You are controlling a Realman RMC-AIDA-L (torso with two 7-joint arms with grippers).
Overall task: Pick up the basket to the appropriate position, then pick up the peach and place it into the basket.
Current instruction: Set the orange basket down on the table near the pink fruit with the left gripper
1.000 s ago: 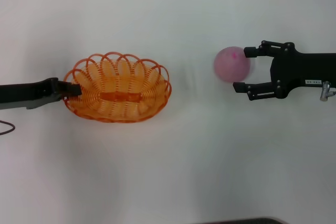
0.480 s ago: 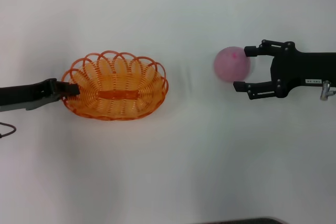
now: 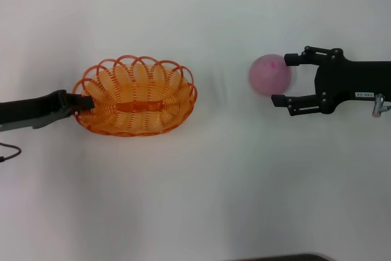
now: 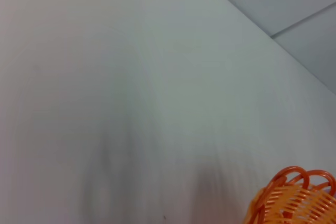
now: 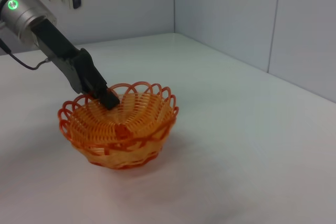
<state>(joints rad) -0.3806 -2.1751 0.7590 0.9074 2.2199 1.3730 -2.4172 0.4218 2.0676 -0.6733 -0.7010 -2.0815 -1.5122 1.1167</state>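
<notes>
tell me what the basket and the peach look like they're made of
The basket looks like woven orange plastic made to mimic wicker: glossy, evenly looped strands, held at its rim by the left pincer. The peach, between the open right pincer's fingers, looks matte pink and smoothly round; probably a fake fruit, though its material is unclear.

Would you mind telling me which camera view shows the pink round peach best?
The head view: the pink round peach shows whole there, between the open fingers of the right gripper. The left wrist and right wrist views do not show it.
</notes>
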